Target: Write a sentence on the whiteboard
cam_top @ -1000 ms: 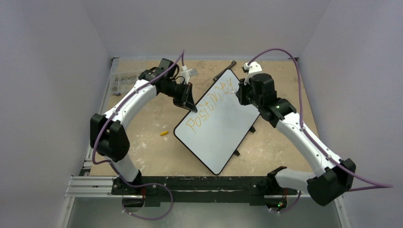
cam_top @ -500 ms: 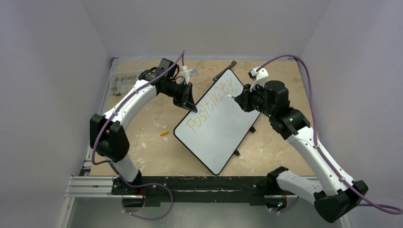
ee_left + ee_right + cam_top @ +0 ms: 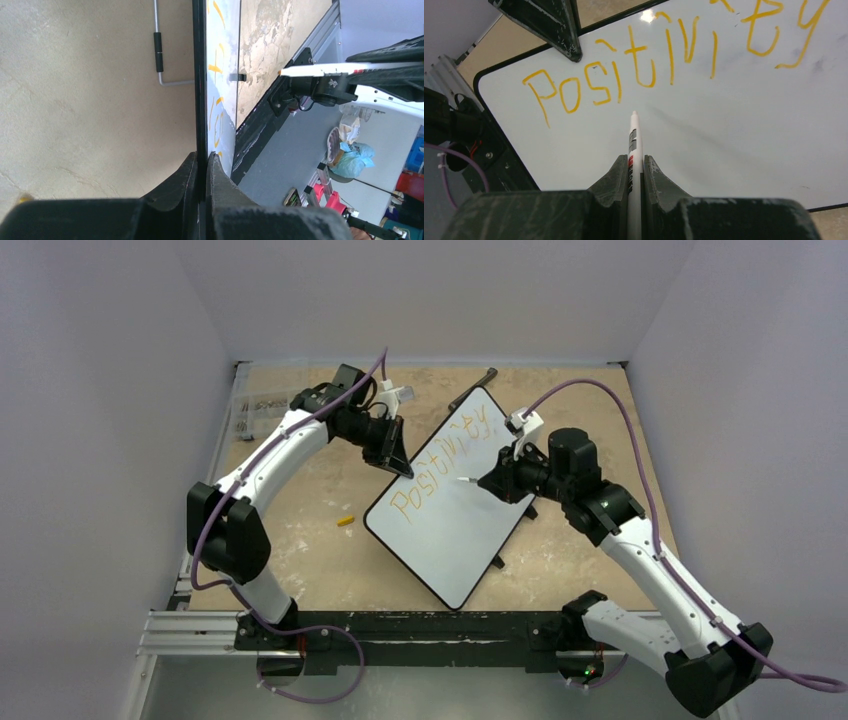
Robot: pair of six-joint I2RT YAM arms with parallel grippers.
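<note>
Beige table [image 3: 320, 505] bears one whiteboard [image 3: 462, 540], one orange word [image 3: 443, 462], one marker [image 3: 633, 145]

The whiteboard [image 3: 470, 530] is white with a black frame; its lettering [image 3: 624, 75] is orange-yellow. The marker [image 3: 633, 145] is white with a red-and-black label. The surface [image 3: 320, 490] is mottled tan. The cable [image 3: 590, 381] is purple.

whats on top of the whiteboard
Orange lettering reading "Positivity" crosses the whiteboard. The right end effector holds a white marker over the blank area. Tip contact unclear. The left end effector clamps its edge, covering part.
</note>
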